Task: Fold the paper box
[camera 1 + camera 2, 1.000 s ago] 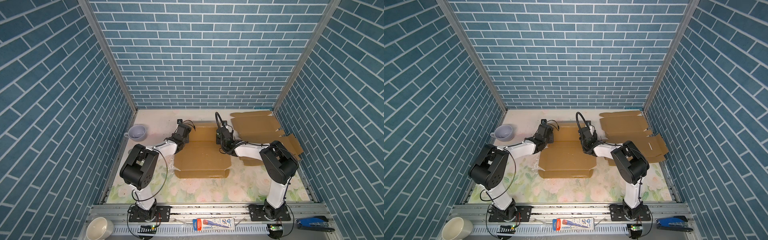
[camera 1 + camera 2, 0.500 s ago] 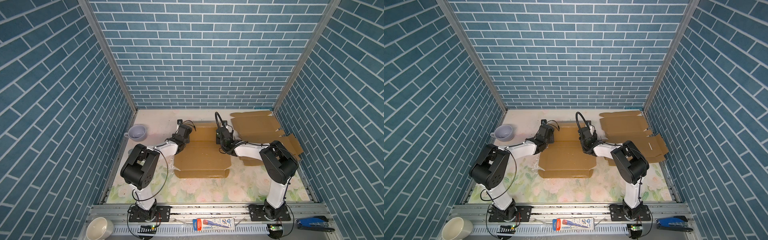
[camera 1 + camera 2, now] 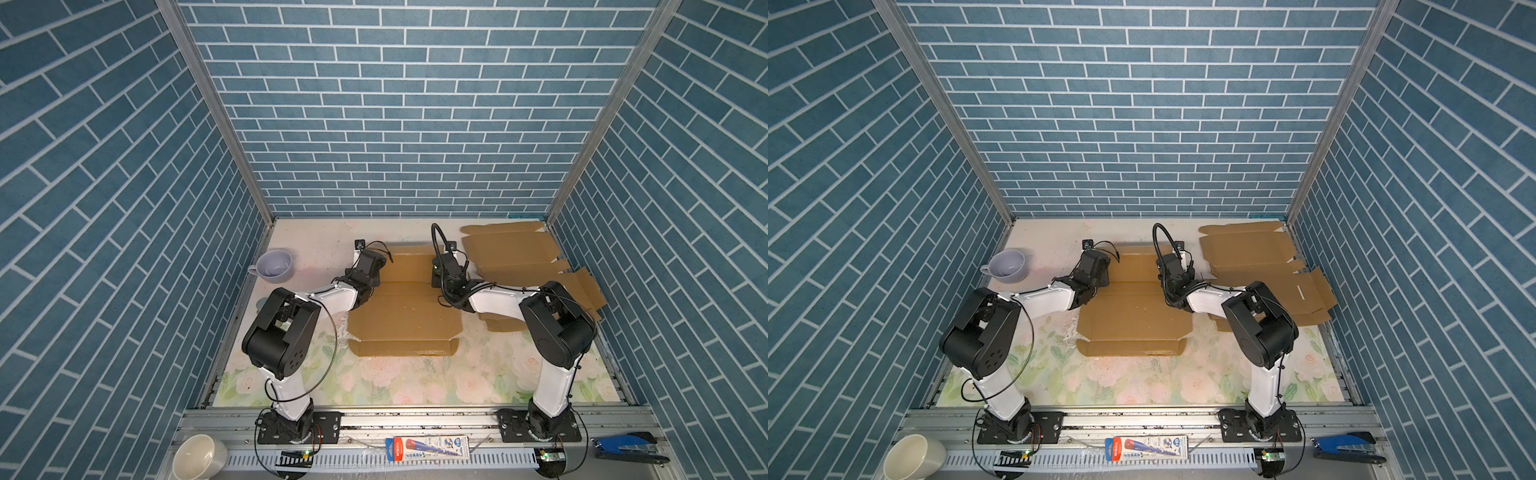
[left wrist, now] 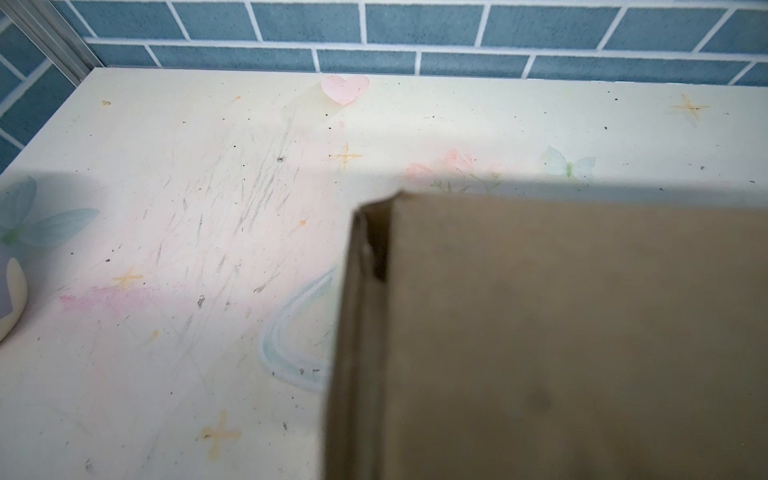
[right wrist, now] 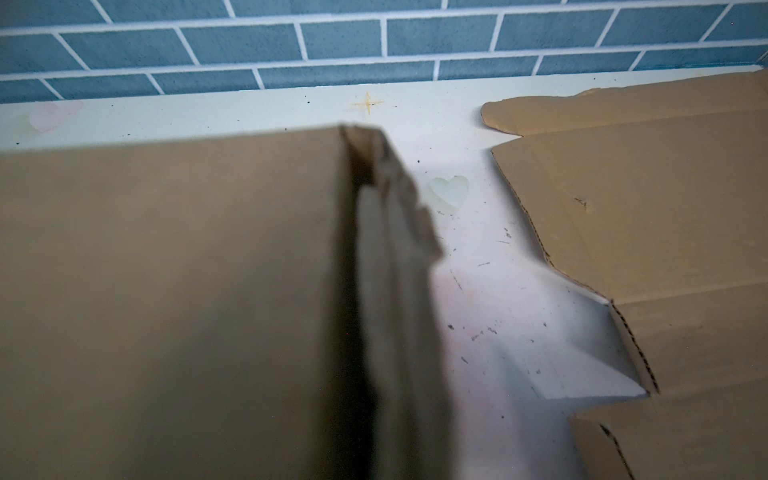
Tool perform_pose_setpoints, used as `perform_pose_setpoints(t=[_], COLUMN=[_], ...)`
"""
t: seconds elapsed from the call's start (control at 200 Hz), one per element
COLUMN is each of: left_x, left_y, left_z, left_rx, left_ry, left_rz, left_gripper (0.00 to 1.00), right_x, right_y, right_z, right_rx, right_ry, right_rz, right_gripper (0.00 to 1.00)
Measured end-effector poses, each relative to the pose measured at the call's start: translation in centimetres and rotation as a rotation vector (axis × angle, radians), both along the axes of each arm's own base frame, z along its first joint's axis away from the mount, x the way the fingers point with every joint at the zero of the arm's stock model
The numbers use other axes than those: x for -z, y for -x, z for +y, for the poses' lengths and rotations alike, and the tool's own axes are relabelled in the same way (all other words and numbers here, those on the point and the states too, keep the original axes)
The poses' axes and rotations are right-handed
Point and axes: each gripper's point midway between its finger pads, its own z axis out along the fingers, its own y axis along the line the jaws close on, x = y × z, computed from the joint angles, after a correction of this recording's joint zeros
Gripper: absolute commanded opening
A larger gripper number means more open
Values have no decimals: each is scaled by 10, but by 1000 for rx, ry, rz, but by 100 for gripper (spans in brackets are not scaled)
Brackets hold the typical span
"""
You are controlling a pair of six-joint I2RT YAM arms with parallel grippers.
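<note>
- Paper box point(image 3: 405, 316) lies mid-counter point(image 3: 316, 245), base flat; its far panel appears raised between both arms.
- Left fingers point(image 3: 376, 270) and right fingers point(image 3: 435, 274) are closed at that panel's side flaps; a pinch on the card cannot be confirmed.
- Step judged: raising the rear wall.
- Next move calls for opening the right fingers, then the left, clear of the spare blanks point(image 3: 511, 253).

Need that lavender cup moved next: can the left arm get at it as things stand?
Probably yes. Only bare mat lies between the lavender cup and the left gripper. But that gripper is shut at the raised flap of the paper box, so it must leave that and open first.
</note>
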Motion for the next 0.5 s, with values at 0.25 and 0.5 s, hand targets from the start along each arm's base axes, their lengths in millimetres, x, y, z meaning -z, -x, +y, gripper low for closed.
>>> perform_pose_setpoints(t=[0.25, 0.5], left_x=[0, 0], left_y=[0, 0], left_z=[0, 0], left_rx=[-4, -2], left_ry=[0, -2], left_rz=[-1, 0], left_gripper=[0, 0], right_x=[1, -1], right_y=[-1, -3], right_z=[1, 3], right_rx=[-15, -78], right_ry=[-18, -96], right_rz=[10, 58], right_gripper=[0, 32])
